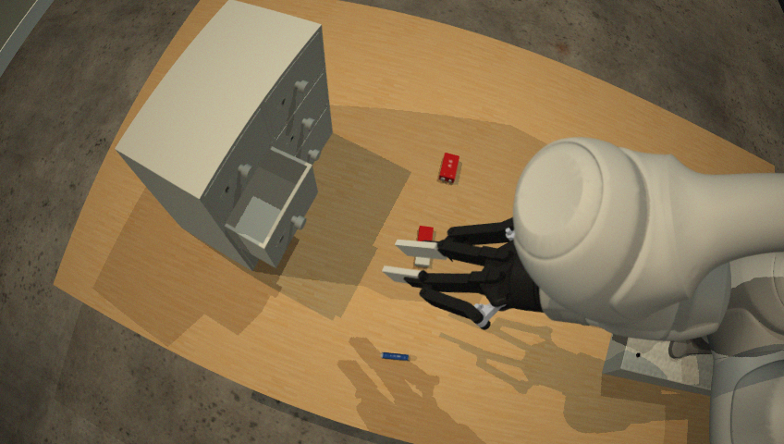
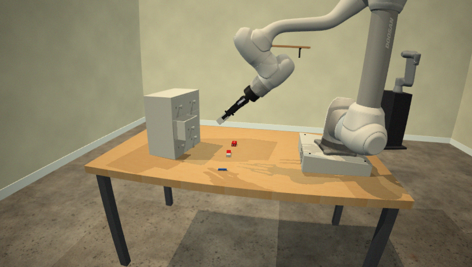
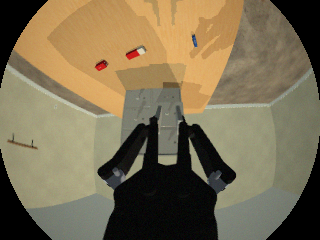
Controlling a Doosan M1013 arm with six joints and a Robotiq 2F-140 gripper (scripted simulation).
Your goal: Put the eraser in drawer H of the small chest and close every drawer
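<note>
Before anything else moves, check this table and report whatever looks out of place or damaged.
One drawer sticks out of the chest while the others look shut. The eraser and batteries lie on the table, nothing visibly damaged.

Red 9 V-type battery (image 1: pixel 449 167) (image 2: pixel 234 143) (image 3: pixel 101 65): lying flat on table (image 1: pixel 467 71) (image 2: pixel 248 191) (image 3: pixel 110 20), terminals at one end. Slim blue item (image 1: pixel 395 356) (image 2: pixel 222 169) (image 3: pixel 194 40): on its side, well apart from the battery; lettering too small to read. Background: wooden wall shelf (image 2: pixel 291 46) (image 3: pixel 22 144), black bracket visible; small grey machine (image 2: pixel 410 70) standing on black pedestal (image 2: pixel 399 122); pale baseboard (image 2: pixel 281 128) (image 3: pixel 245 105) along the walls.
</note>
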